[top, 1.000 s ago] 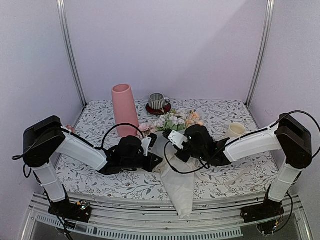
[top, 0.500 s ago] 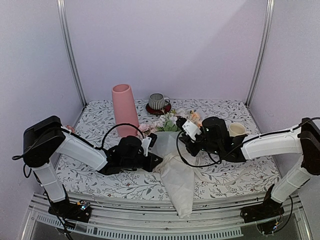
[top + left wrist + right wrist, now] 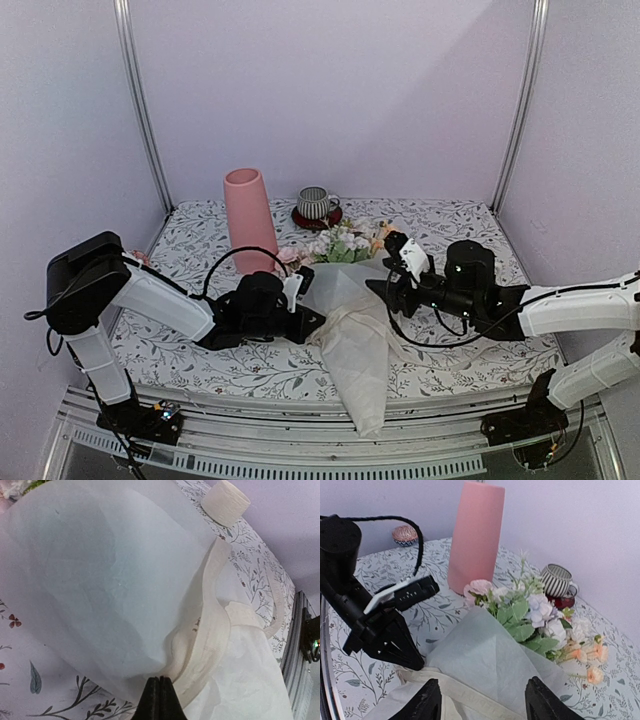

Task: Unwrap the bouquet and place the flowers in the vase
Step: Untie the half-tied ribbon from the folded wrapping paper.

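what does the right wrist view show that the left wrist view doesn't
Only the right wrist view: the vase, the striped mug, the blooms, and the right fingers, apart. Only the left wrist view: the cream mug. Both: the paper, the ribbon, the left fingers, shut, and the floral table.
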`<state>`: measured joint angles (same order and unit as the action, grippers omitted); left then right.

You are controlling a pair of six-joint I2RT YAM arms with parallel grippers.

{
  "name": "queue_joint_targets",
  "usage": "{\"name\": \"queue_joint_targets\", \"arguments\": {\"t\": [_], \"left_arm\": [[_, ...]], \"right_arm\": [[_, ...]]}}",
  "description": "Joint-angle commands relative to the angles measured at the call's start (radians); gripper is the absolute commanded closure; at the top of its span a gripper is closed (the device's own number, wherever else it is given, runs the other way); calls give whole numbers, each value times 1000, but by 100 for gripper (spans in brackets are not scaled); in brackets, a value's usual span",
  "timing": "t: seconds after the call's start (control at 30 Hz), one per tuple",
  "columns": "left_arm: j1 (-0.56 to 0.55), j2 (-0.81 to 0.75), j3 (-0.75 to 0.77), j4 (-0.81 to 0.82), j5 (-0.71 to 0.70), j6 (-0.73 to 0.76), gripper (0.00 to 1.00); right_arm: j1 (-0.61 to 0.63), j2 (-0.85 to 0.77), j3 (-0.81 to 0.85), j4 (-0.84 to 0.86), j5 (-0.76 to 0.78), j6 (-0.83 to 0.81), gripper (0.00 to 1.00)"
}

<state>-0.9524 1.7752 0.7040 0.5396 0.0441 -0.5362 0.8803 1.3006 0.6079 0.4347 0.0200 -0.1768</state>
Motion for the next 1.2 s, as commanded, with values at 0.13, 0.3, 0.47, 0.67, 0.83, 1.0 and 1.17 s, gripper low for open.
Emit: {"name": "queue_joint_targets", "arguments": {"t": [0.13,0.3,0.47,0.67,0.83,1.0,1.17], "left_arm": [[4,-11,-13,22,0,-4,100],[3,-8,-12,22,0,-1,100],[3,-11,-14,20,-3,-1,100],[2,-10,-12,20,-1,0,100],[3,-10,-12,20,-2,-1,100],[3,-8,-10,20,-1,-1,100],[3,-8,-10,19,-2,0,100]], "right_arm": [[-9,63,170,-208,-158,65,27],[-7,194,282,-355,-242,13,35],[-8,285,353,-437,-244,-6,36],[10,361,413,-505,-176,-59,38],[42,403,415,-490,-58,-114,37],[63,441,416,-451,26,-169,33],[71,461,416,-431,20,-200,31]]}}
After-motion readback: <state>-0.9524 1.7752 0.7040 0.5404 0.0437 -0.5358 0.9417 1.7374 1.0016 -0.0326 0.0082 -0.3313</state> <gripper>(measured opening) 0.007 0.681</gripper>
